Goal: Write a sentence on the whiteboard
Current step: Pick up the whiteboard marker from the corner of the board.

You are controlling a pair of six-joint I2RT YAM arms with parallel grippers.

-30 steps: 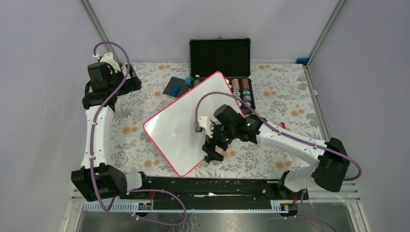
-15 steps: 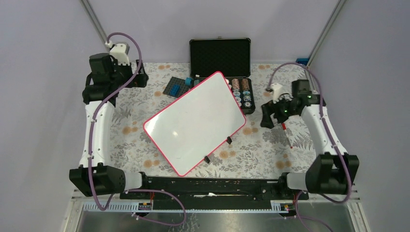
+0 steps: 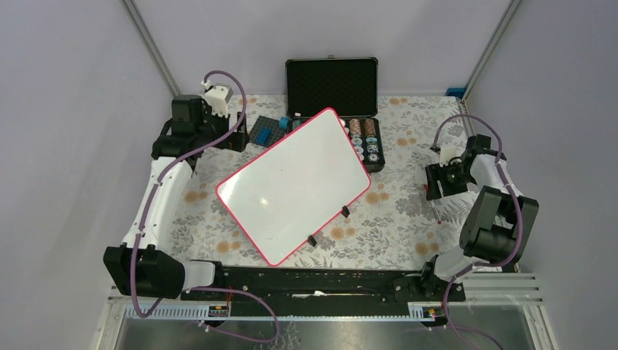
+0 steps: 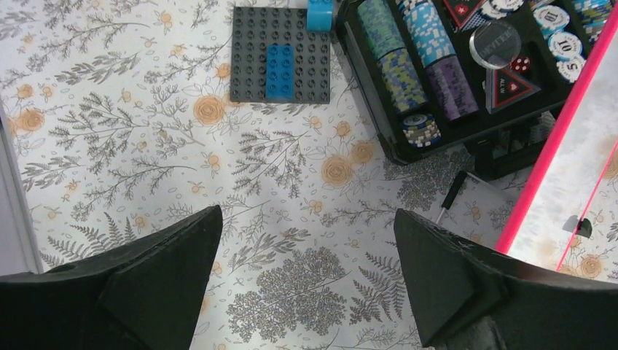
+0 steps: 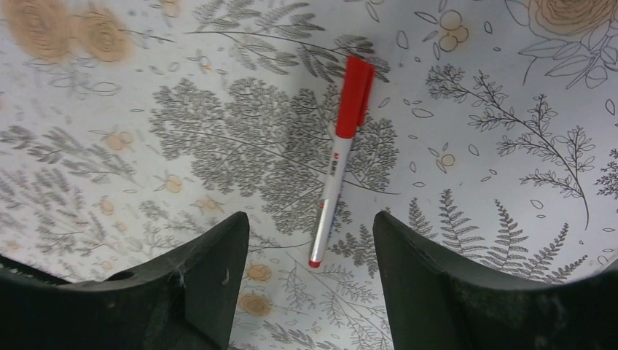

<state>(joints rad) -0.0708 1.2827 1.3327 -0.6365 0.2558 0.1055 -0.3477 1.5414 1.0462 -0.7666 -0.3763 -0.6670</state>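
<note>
Right gripper (image 5: 310, 244), at 3 o'clock from the whiteboard (image 3: 291, 186), hangs with jaws parted and empty over a red-capped marker (image 5: 337, 164) on the floral cloth (image 3: 408, 219). Left gripper (image 4: 306, 240), at 10 o'clock, gapes wide and empty. The whiteboard lies askew at the cloth's middle, with a case (image 3: 331, 84) at 12 o'clock. Pale grey walls (image 3: 73, 73) enclose it all.

Light: bright, even, diffuse, from overhead.
Shadows: soft and faint.
Glare: weak sheen on whiteboard (image 3: 295, 186).
Focus: views sharp, except motion blur at the left of the right wrist view.
</note>
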